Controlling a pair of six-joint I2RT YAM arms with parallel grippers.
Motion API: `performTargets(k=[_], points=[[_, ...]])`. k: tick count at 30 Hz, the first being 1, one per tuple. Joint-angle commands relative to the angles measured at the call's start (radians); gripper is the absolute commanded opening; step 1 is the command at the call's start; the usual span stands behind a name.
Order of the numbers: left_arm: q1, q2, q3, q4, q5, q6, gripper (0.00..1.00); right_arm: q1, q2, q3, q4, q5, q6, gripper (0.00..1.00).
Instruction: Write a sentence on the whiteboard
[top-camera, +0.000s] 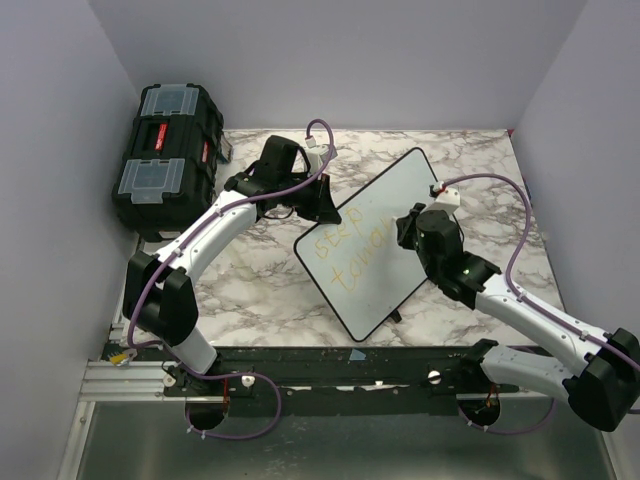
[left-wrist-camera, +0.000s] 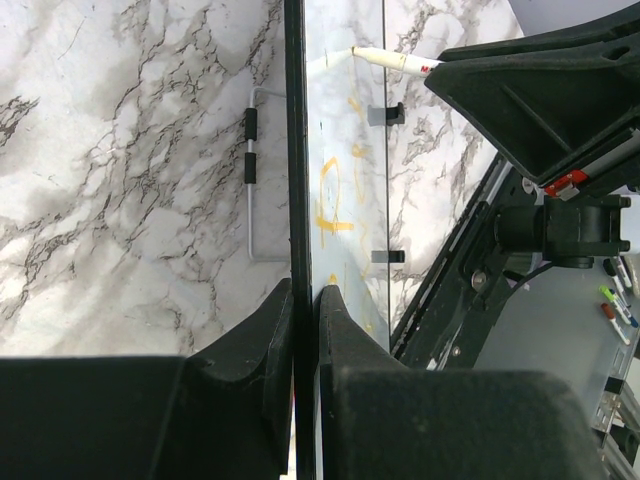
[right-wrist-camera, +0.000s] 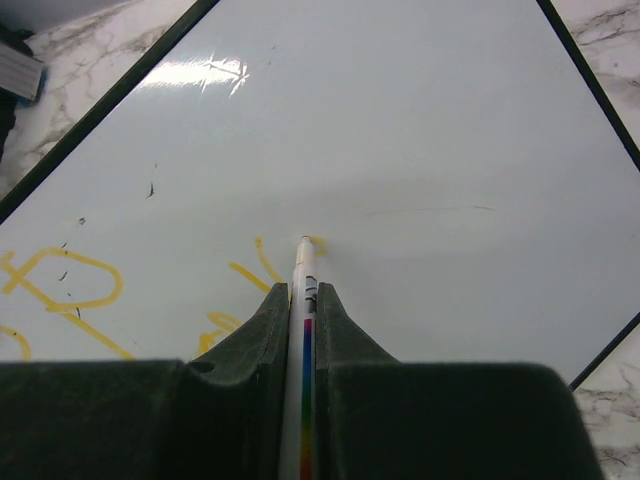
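The whiteboard (top-camera: 400, 215) lies tilted on the marble table, its black rim showing all round. Yellow-orange words of the sentence (top-camera: 345, 252) run in two lines across its left half. My left gripper (top-camera: 322, 205) is shut on the board's upper-left rim; in the left wrist view the black edge (left-wrist-camera: 296, 150) runs up from between the jaws. My right gripper (right-wrist-camera: 303, 295) is shut on a white marker (right-wrist-camera: 304, 300) with a rainbow stripe. The marker's tip touches the whiteboard (right-wrist-camera: 420, 120) at the end of a yellow stroke (right-wrist-camera: 262, 265).
A black toolbox (top-camera: 167, 152) with clear lid compartments stands at the table's back left. Grey walls close in on three sides. A metal rail (top-camera: 300, 375) runs along the near edge by the arm bases. Spare markers (left-wrist-camera: 615, 305) lie below the table edge in the left wrist view.
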Motion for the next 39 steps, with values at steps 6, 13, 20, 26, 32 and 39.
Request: performTargets(k=[6, 13, 20, 26, 32, 39], points=[[-0.017, -0.020, -0.004, 0.038, -0.012, 0.100, 0.00, -0.006, 0.006, -0.024, 0.015, -0.108, 0.007, 0.01], [-0.018, -0.020, -0.005, 0.036, -0.015, 0.100, 0.00, -0.005, -0.016, -0.052, -0.033, -0.139, 0.036, 0.01], [-0.018, -0.027, -0.005, 0.035, -0.017, 0.100, 0.00, -0.005, -0.060, -0.086, -0.088, -0.116, 0.055, 0.01], [-0.018, -0.032, -0.011, 0.034, -0.021, 0.102, 0.00, -0.006, -0.071, -0.094, -0.123, -0.076, 0.062, 0.01], [-0.018, -0.028, -0.005, 0.033, -0.020, 0.102, 0.00, -0.005, -0.042, -0.080, -0.119, -0.033, 0.052, 0.01], [-0.018, -0.027, -0.004, 0.025, -0.021, 0.109, 0.00, -0.005, 0.017, -0.020, -0.068, -0.005, -0.006, 0.01]])
